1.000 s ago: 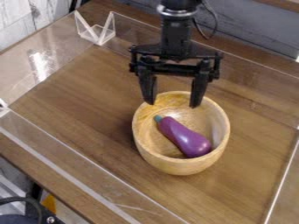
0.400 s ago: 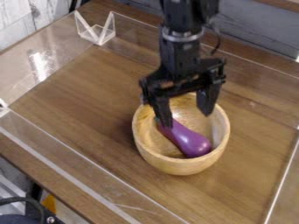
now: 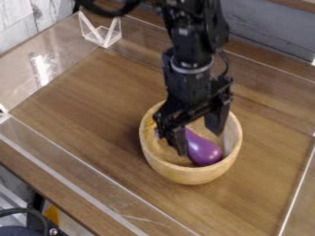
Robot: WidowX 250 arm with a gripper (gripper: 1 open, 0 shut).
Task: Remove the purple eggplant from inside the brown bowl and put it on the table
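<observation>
The brown bowl [image 3: 167, 167] sits on the table [image 3: 87, 101] right of centre. Inside it lies the purple eggplant [image 3: 204, 149], its bulbous end toward the lower right and its stem end hidden behind a finger. My black gripper [image 3: 193, 132] points straight down into the bowl, open wide. One finger [image 3: 165, 132] reaches down at the eggplant's left, the other finger [image 3: 220, 121] at its upper right. The jaws straddle the eggplant without closing on it; I cannot tell whether they touch it.
Clear plastic walls [image 3: 74, 198] run along the table's front and left edges. A small clear plastic piece [image 3: 99, 30] stands at the back left. Bare tabletop lies left of and in front of the bowl.
The gripper has sunk from above the bowl's far rim down into the bowl and rolled about its own axis, so its fingers now stand on either side of the eggplant. The eggplant has not moved.
</observation>
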